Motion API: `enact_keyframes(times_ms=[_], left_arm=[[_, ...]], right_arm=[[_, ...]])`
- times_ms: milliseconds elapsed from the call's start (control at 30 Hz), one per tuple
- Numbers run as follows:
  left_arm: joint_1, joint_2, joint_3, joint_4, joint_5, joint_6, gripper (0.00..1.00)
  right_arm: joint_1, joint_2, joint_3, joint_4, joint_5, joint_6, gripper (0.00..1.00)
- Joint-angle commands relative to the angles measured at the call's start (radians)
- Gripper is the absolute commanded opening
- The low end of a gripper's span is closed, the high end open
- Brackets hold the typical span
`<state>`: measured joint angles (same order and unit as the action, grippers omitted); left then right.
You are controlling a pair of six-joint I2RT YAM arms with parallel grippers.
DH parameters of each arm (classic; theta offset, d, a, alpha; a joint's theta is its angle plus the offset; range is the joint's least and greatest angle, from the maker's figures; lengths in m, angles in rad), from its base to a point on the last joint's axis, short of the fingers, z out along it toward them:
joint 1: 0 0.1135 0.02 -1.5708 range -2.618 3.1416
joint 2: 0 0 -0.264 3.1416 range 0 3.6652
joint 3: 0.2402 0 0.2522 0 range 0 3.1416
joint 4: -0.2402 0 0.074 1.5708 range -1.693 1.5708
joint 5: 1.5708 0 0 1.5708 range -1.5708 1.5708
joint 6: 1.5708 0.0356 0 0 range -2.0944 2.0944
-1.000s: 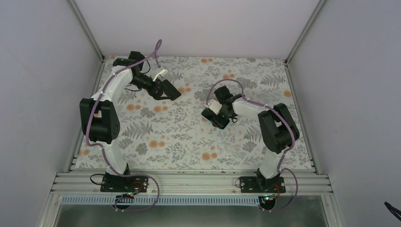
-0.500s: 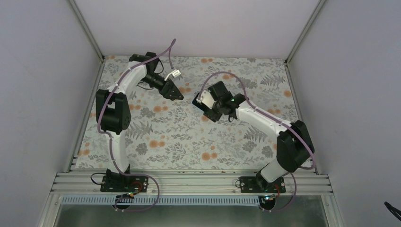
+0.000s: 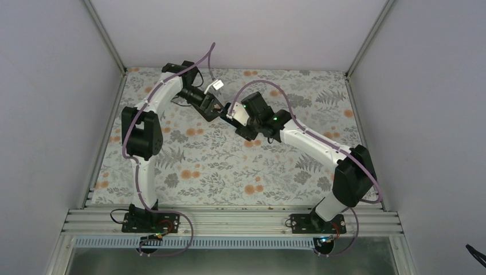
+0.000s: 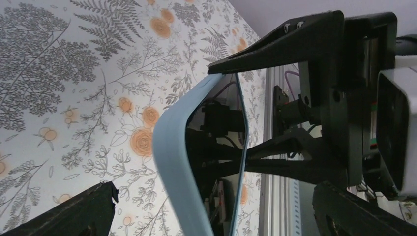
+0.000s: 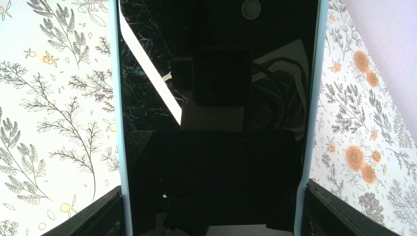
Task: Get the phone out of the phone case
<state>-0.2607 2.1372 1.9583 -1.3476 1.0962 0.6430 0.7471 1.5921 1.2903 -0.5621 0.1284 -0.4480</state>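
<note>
Right now the right gripper (image 5: 212, 196) is clamping the phone case (image 4: 169, 157) across its width. It is sitting partly open, with one black finger (image 5: 93, 216) pressing on each long edge. The phone (image 5: 216, 123) is sitting inside the case, screen facing the right wrist camera, with the blue rim running down both sides. The whole thing is hanging in the air over the far middle of the table (image 3: 229, 166), not lying on it.

The left gripper (image 4: 214, 196) is standing fully open and gripping nothing. In its wrist view the case end is showing between its two fingers. I cannot tell whether either finger is touching it.

Count:
- one phone
- one case
- two arms
- two grippers, nearly meeting tip to tip in the top view

Materials and shapes:
- The screen is showing as glossy black glass with fine scratches. It is reflecting the camera mount and a bright slanted strip.
- The case is looking pale blue, matte and smooth, with rounded corners. It is showing edge-on as a curved band in the left wrist view.
- The table cover is looking white, printed with grey ferns and orange flowers.
- The arms are showing white shells and black joints, with a purple cable (image 3: 129, 123) running along each.
- A ribbed metal rail (image 3: 229, 220) is carrying both bases.
</note>
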Motion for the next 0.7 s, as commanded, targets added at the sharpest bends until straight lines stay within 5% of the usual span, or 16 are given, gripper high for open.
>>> enact_keyframes(times_ms=[0, 200, 267, 333, 400, 667], left_arm=[[-0.018, 0.017, 0.019, -0.01, 0.051, -0.022, 0.97], [-0.022, 0.001, -0.035, -0.01, 0.038, -0.016, 0.83], [-0.022, -0.01, -0.054, -0.01, 0.039, -0.005, 0.7], [-0.022, -0.017, -0.062, -0.01, 0.048, 0.003, 0.46], [-0.022, -0.023, -0.06, -0.01, 0.058, 0.011, 0.36], [-0.022, -0.026, -0.037, -0.01, 0.088, 0.004, 0.46]], right_arm=[[0.019, 0.0, 0.065, 0.094, 0.035, -0.019, 0.42], [0.026, 0.018, 0.094, 0.106, 0.041, -0.023, 0.42], [0.032, 0.021, 0.092, 0.107, 0.039, -0.025, 0.42], [0.041, 0.023, 0.091, 0.101, 0.032, -0.03, 0.43], [0.05, 0.025, 0.087, 0.092, 0.028, -0.032, 0.43], [0.059, 0.0, 0.057, 0.094, 0.038, -0.031, 0.43]])
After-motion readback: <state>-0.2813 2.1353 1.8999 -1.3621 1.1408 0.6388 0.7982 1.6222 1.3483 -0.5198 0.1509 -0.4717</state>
